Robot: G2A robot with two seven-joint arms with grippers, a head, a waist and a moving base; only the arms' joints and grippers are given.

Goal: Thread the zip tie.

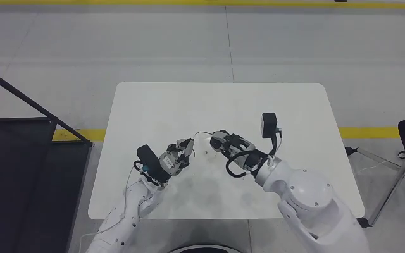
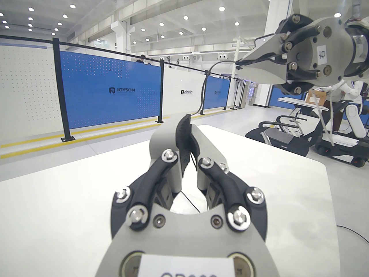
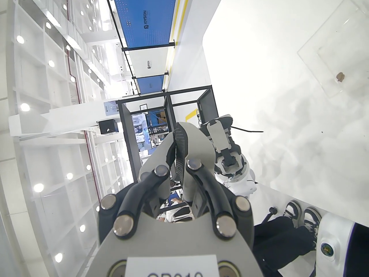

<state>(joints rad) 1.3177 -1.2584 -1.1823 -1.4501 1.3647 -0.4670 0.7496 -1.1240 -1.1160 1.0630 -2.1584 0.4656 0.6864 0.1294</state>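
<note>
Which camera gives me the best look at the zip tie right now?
The left wrist view: the zip tie arcs clearly from the left hand up to the right hand, both pinching it. The top view shows a faint thread between the hands; the right wrist view, a short dark end.

table: was white, rounded corners | on it: clear flat sheet, small brown bit atop

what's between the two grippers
The thin dark zip tie, arcing from the left gripper to the right gripper, seen in the left wrist view.
</note>
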